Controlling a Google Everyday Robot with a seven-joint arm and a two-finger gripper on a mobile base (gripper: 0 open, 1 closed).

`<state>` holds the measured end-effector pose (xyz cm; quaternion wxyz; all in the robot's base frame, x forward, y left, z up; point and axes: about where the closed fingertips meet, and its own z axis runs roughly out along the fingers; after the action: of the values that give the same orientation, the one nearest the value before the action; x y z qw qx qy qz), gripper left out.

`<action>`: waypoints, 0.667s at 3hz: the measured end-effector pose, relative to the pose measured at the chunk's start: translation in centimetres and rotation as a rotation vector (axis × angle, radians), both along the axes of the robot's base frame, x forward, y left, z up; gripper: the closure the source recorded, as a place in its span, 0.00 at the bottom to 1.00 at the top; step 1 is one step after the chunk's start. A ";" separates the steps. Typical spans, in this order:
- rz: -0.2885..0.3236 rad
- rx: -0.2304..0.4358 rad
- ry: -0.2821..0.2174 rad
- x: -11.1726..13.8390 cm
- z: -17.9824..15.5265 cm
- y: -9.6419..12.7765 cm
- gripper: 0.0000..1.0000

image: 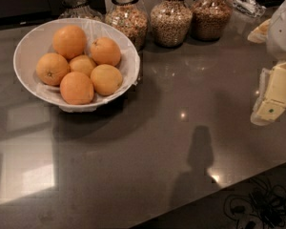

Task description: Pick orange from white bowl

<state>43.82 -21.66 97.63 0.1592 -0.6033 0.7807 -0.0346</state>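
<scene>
Glossy counter [133,156]; plastic gripper [272,104] at right

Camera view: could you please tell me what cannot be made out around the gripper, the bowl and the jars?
- Gripper, at the right edge above the counter, camera view: partly cut off by the frame.
- Smallest orange, camera view: partly covered by neighbouring oranges in the white bowl.
- Glass jars, camera view: tops cut off by the top edge.
</scene>
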 end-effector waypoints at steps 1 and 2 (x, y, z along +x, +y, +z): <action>0.000 0.000 0.000 0.0 0.0 0.0 0.00; 0.042 0.029 -0.014 1.0 -0.3 1.7 0.00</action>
<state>44.78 -19.96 97.36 0.1740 -0.6170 0.7672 -0.0240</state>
